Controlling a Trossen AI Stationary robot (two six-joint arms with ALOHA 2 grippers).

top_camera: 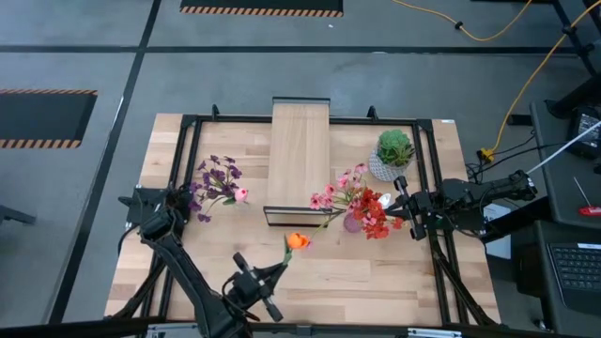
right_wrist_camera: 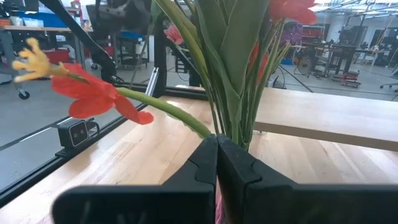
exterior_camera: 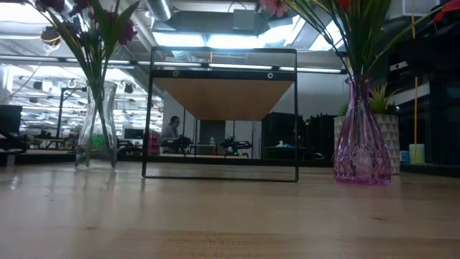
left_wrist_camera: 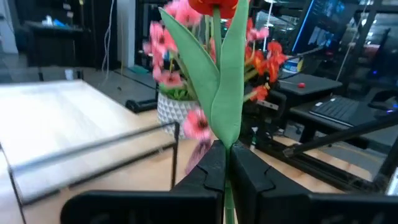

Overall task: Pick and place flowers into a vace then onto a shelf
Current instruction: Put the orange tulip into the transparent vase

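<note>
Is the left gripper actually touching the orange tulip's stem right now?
Touching. The left wrist view shows the left gripper closed on the orange tulip, its green stem pinched between the two dark fingers.

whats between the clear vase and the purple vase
The shelf stands between the clear vase and the purple vase, seen in the low view.
</note>
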